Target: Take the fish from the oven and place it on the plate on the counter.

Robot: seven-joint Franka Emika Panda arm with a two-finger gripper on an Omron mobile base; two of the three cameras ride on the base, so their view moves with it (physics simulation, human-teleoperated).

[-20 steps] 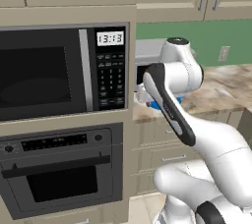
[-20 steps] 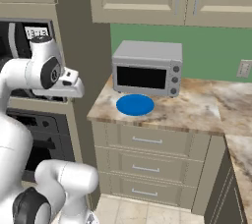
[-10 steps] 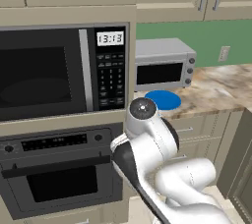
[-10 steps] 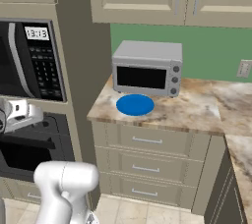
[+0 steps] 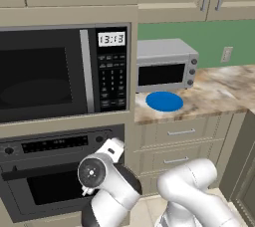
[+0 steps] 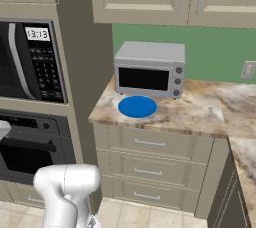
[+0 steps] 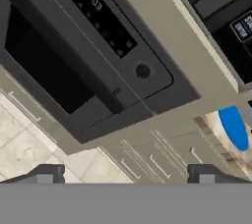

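Pincer point(image 7: 125, 171): the two dark tips sat wide apart at the bottom of the hand view, nothing between them, so spread open and empty. Camera was rolled hard, scene ran on a diagonal.

Straight ahead of the tips: the oven point(image 7: 93, 66), door closed, dark window, bar handle across its top, control strip with a round knob at the end. Same in the left base view, where the arm's white wrist and hand were low in front of the oven point(image 5: 55, 171); its right edge was also seen in the right base view point(image 6: 30, 147).

Fish: couldn't tell where it was; the oven window was too dark to see through.

Plate point(image 5: 165, 101) lay flat on the bench point(image 5: 219, 91), just in front of the silver toaster oven point(image 5: 164, 70), near the bench's left end. Matching view from the right: plate point(image 6: 137, 106), bench point(image 6: 200, 114). It was also seen as a blue sliver at the right edge of the hand view point(image 7: 233, 127).

Microwave point(image 5: 60, 74) sat above the oven, clock lit.

Cream drawers point(image 6: 150, 164) with silver handles ran under the bench.
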